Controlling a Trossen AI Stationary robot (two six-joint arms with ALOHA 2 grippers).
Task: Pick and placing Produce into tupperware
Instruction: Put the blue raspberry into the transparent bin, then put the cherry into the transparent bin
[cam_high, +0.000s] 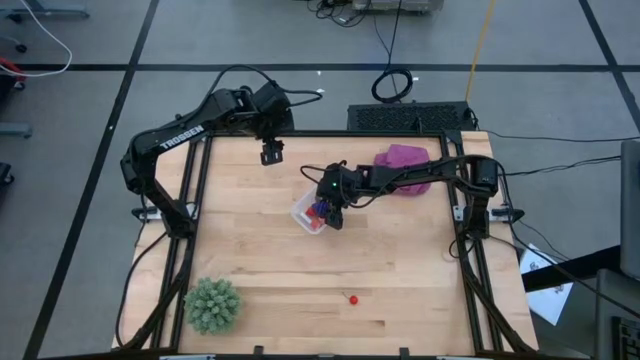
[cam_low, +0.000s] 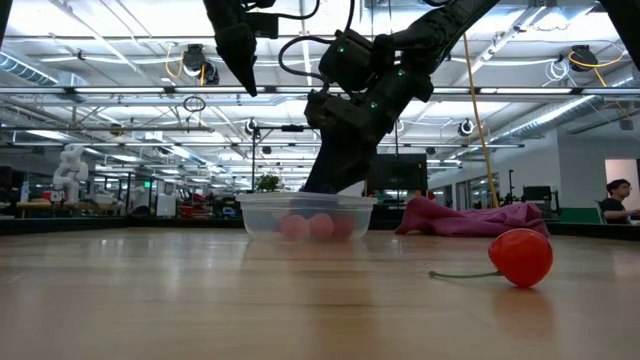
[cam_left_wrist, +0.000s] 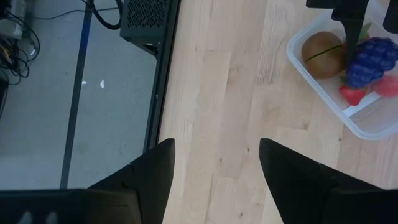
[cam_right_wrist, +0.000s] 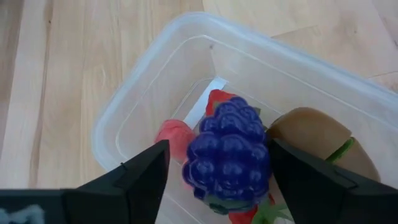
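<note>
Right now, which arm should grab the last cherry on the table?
Right. Its hand is over the tub, nearer the cherry on the front boards. The left hand sits open at the back edge, farther away.

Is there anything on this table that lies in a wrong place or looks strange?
One small red cherry-like fruit with a thin stem lies alone on the bare wood near the table's front edge, far from the clear plastic square tub that holds the other fruits. The right gripper is over the tub, around the purple-blue grape bunch.
</note>
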